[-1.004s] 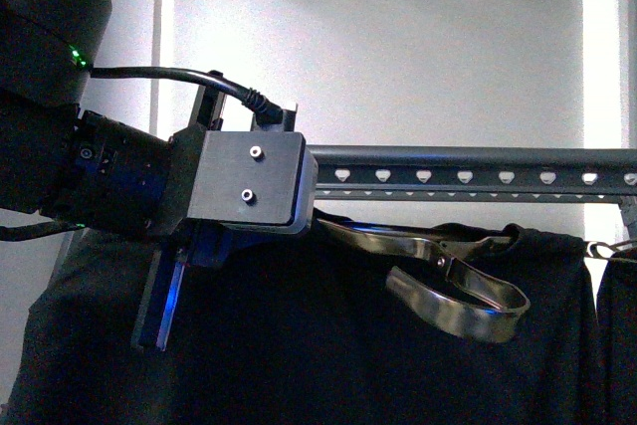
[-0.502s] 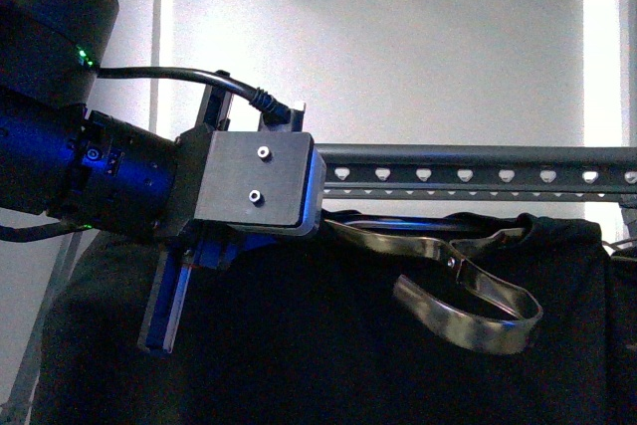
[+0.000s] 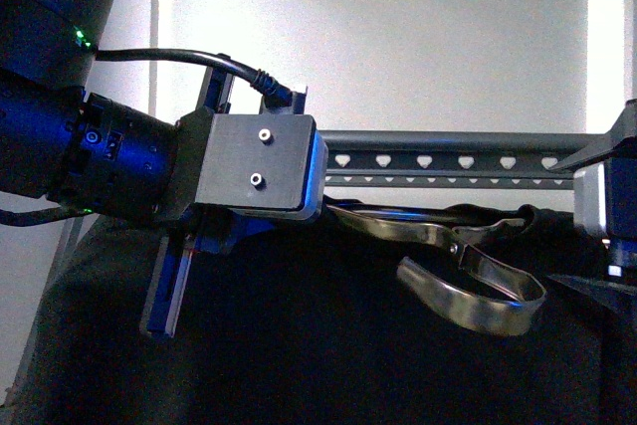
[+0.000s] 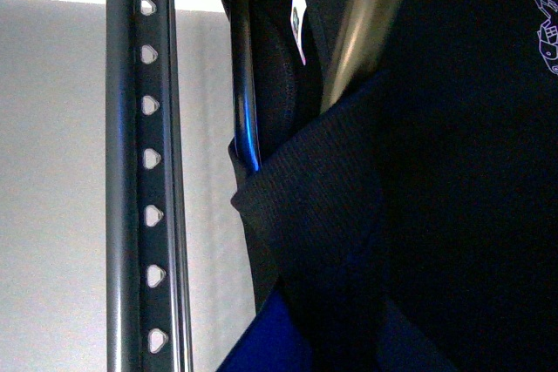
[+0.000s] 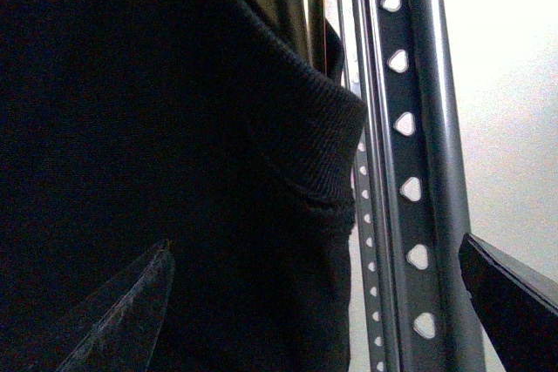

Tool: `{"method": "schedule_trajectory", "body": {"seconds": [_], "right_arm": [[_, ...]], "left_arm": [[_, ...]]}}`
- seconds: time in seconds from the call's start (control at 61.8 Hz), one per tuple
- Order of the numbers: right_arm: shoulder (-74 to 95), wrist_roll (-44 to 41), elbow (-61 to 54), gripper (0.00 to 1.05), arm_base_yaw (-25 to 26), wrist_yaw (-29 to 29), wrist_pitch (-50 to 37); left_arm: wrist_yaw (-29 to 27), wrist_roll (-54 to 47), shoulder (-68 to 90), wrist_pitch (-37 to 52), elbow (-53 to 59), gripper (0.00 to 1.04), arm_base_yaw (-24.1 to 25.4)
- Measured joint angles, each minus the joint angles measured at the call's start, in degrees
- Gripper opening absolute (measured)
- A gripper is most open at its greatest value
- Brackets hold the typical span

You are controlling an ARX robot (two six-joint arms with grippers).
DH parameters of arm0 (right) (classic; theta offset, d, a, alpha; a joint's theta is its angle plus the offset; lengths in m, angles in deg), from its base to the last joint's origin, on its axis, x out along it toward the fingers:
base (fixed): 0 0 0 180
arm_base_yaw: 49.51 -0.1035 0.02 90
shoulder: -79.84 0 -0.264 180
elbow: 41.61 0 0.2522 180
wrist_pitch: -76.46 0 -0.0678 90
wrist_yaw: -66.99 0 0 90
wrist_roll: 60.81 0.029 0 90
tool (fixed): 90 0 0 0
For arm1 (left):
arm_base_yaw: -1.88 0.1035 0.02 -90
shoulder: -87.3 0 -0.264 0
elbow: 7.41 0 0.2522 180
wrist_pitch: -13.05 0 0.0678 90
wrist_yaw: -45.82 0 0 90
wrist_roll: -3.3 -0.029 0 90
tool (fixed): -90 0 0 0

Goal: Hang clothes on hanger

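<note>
The clothes (image 3: 299, 345), a black garment, hang just below a dark grey rail with shield-shaped holes. The hanger's flat bronze hook (image 3: 468, 291) lies tilted against the fabric, under the rail and not over it. My left gripper (image 3: 323, 208) is shut on the clothes at the collar, next to the rail. In the left wrist view the fabric (image 4: 436, 172) with white print, the hook (image 4: 357, 32) and the rail (image 4: 131, 172) show. My right gripper (image 5: 318, 311) is open, its jaws spread round the collar edge (image 5: 323, 154) and the rail (image 5: 410, 128).
A white wall (image 3: 418, 37) is behind the rail. My right arm's housing (image 3: 607, 196) stands at the right edge, in front of the rail's end. A black cable (image 3: 169, 55) arcs over my left wrist. A slanted grey rack leg (image 3: 55, 276) is at the left.
My right gripper has come into the front view at the right edge. My left gripper has shifted slightly right with the clothes, and the hook with it.
</note>
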Motion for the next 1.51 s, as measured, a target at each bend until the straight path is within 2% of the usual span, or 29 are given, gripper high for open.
{"method": "schedule_trajectory", "body": {"seconds": [0.065, 0.162, 0.259, 0.308, 0.356, 0.437, 0.534, 0.599, 0.648, 0.713, 0.826, 0.907, 0.988, 1.053, 1.101, 1.198, 1.263, 1.296, 1.377, 1.425, 1.506], "right_arm": [[2.2, 0.9, 2.3, 0.97, -1.0, 1.8, 0.6], [4.9, 2.3, 5.6, 0.84, -2.2, 4.3, 1.7], [8.0, 2.5, 9.6, 0.63, -3.3, 6.8, 3.3], [8.5, 2.6, 10.2, 0.59, -3.5, 7.1, 3.5], [9.4, 2.6, 11.3, 0.48, -4.0, 7.9, 3.8], [9.7, 2.7, 11.7, 0.38, -4.2, 8.2, 4.0], [9.6, 3.1, 11.6, 0.18, -4.4, 8.1, 4.2], [8.9, 3.3, 10.5, 0.09, -4.3, 7.6, 3.9], [8.5, 3.8, 9.6, 0.06, -4.2, 7.1, 3.5], [6.9, 6.3, 7.4, 0.06, -3.6, 5.9, 2.9], [5.0, 8.7, 5.0, 0.06, -2.7, 3.9, 3.0], [1.7, 12.2, 2.1, 0.06, -0.9, 0.7, 5.7], [-3.1, 13.1, -1.1, 0.06, 2.5, -3.4, 12.9], [-4.7, 12.8, -2.0, 0.06, 4.2, -4.5, 17.3], [-5.9, 11.3, -2.2, 0.06, 6.5, -5.3, 23.7], [-5.6, 8.0, -1.5, 0.06, 12.7, -5.4, 41.9], [-4.0, 7.6, -1.1, 0.05, 16.3, -6.2, 52.2], [-3.7, 7.6, -1.0, 0.05, 17.0, -6.7, 54.2], [-2.7, 10.0, -0.9, 0.04, 20.2, -10.7, 64.0], [-2.7, 12.3, -0.8, 0.04, 20.8, -13.0, 66.7], [-4.2, 19.5, -1.0, 0.03, 21.5, -20.2, 67.9]], "left_arm": [[0.0, 0.0, 0.0, 0.0, 0.0, 0.04, 0.0], [0.0, 0.0, 0.0, 0.0, 0.0, 0.04, 0.0], [0.0, 0.0, 0.0, 0.0, 0.0, 0.04, 0.0], [-0.2, 0.0, 0.0, 0.0, 0.0, 0.04, 0.0], [-0.5, 0.0, 0.0, 0.0, 0.0, 0.04, 0.1], [-0.6, 0.0, 0.0, 0.0, 0.0, 0.04, 0.2], [-0.6, 0.0, 0.0, 0.0, 0.0, 0.04, 0.2], [-0.5, 0.2, 0.0, 0.0, 0.0, 0.04, 0.2], [-0.4, 0.3, 0.0, 0.0, -0.1, 0.06, 0.2], [-0.2, 0.1, 0.0, 0.1, -0.1, 0.19, 0.2], [0.1, 0.1, 0.0, 0.1, -0.3, 0.31, 0.2], [0.3, 0.1, 0.0, 0.3, -0.7, 0.45, 0.1], [0.3, 0.1, 0.0, 0.4, -0.8, 0.63, 0.1], [0.4, 0.1, 0.0, 0.4, -0.8, 0.7, 0.1], [0.4, 0.1, 0.0, 0.4, -0.8, 0.79, 0.1], [0.4, 0.0, 0.0, 0.4, -0.8, 0.99, 0.1], [0.4, 0.0, 0.0, 0.4, -0.8, 0.98, 0.1], [0.4, 0.0, 0.0, 0.4, -0.8, 0.98, 0.1], [0.3, 0.0, 0.0, 0.4, -0.8, 0.98, 0.1], [0.3, 0.0, 0.0, 0.4, -0.8, 0.98, 0.1], [0.4, 0.0, 0.0, 0.4, -0.8, 0.98, 0.0]]}}
